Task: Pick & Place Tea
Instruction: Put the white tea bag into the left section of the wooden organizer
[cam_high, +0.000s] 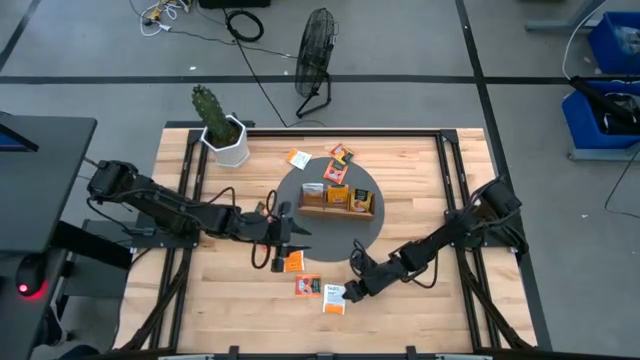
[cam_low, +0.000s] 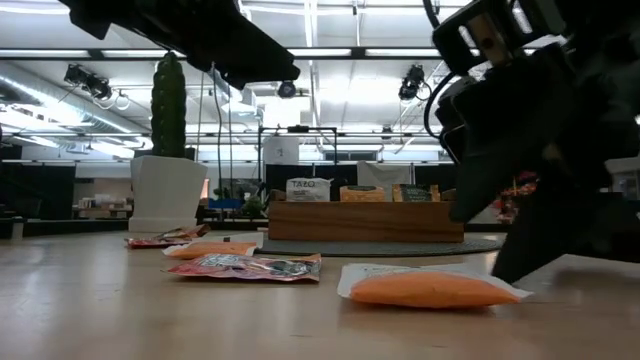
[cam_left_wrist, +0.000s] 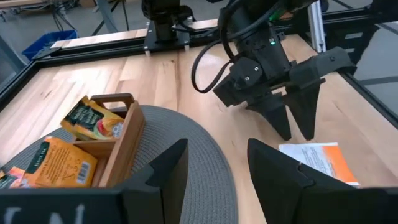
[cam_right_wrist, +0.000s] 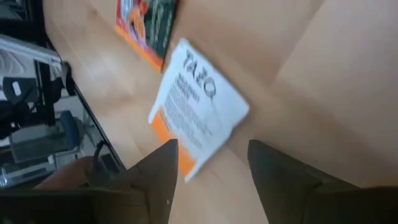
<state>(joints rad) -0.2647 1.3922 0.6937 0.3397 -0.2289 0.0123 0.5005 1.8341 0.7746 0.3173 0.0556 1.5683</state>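
Orange-and-white flat tea-bag sachets (cam_high: 306, 285) lie on the pale wooden table (cam_high: 200, 300), and more stand in the brown wooden compartment tray (cam_high: 336, 208) on a round grey mat (cam_high: 375, 225). Just above a mainly white sachet (cam_right_wrist: 198, 106) near the table's front edge, the right gripper (cam_high: 350, 291) is spread open, holding nothing. Beside the mat's front-left edge, the left gripper (cam_high: 289, 238) hovers with fingers parted and empty.

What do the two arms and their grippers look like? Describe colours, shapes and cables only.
Both arms are matte black with chunky jointed segments and black cables looping alongside. The left gripper and the right gripper each end in two flat, tapered, wedge-shaped dark fingers. A small green light glows on the right arm's wrist housing.
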